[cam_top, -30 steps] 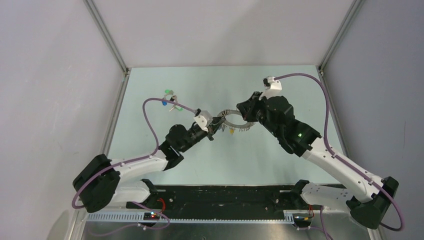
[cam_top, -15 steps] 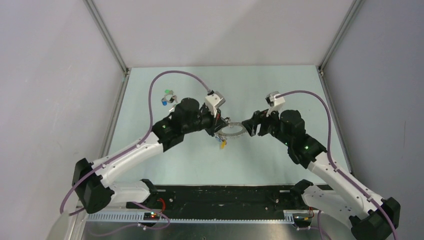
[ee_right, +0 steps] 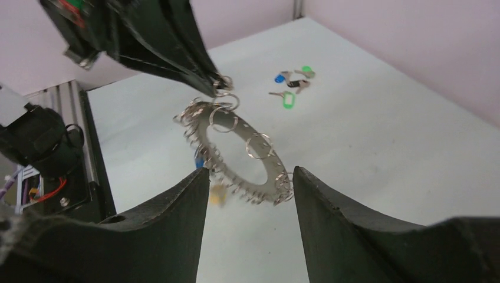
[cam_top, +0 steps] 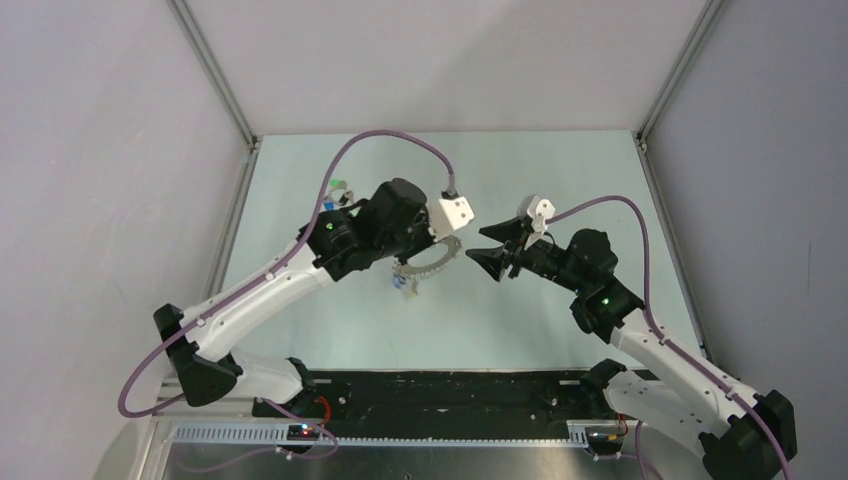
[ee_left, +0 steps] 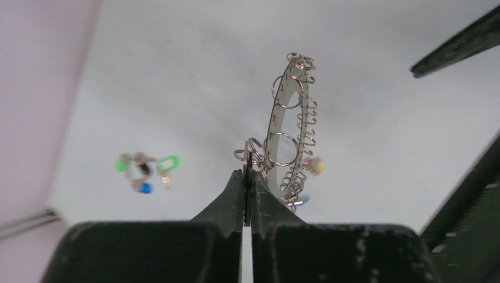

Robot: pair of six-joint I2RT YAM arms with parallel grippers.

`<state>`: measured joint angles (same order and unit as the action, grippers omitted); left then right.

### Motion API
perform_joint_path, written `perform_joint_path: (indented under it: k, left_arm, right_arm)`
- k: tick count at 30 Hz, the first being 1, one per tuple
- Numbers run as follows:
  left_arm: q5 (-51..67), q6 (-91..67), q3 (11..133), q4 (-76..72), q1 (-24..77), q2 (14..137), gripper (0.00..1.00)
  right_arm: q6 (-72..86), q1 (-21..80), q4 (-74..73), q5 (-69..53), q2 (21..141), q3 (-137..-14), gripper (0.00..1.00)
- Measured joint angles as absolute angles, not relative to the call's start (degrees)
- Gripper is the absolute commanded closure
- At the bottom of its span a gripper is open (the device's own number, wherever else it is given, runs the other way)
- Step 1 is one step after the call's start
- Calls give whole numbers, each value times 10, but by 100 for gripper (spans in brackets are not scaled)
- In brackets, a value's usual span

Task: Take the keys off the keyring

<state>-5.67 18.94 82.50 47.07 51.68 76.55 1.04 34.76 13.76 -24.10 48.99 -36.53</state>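
Note:
The keyring (cam_top: 432, 262) hangs tilted in the air from my left gripper (cam_top: 428, 244). That gripper (ee_left: 247, 172) is shut at the wire loops on the keyring (ee_left: 288, 127) rim. Two keys dangle from the ring, one with a yellow tag (ee_left: 315, 167) and one with a blue tag (ee_left: 301, 200). My right gripper (cam_top: 476, 243) is open just right of the ring and holds nothing. From the right wrist, the keyring (ee_right: 268, 174) floats just beyond the spread right gripper (ee_right: 250, 171).
Several loose keys with green and blue tags (cam_top: 338, 192) lie on the table at the back left, also in the left wrist view as loose keys (ee_left: 144, 171) and in the right wrist view as loose keys (ee_right: 292, 85). The left arm's purple cable (cam_top: 400, 140) arcs above.
My right gripper let go of the keyring and opened. The left arm swung up and carried the ring left.

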Motion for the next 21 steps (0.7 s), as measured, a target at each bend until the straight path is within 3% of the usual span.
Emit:
perform_joint_path:
  k: [6,13,21]
  left_arm:
    - [-182,298,826,471,571,778,100]
    - [-308,375,752,365,580,750,100]
    - [-240,441,580,212,589,589,100]
  right_arm:
    - [-35,354,189,-306,499,-362,44]
    - [-62,357,237,-335,506,-349,46]
    - [-65,357,304,-362,539,-335,52]
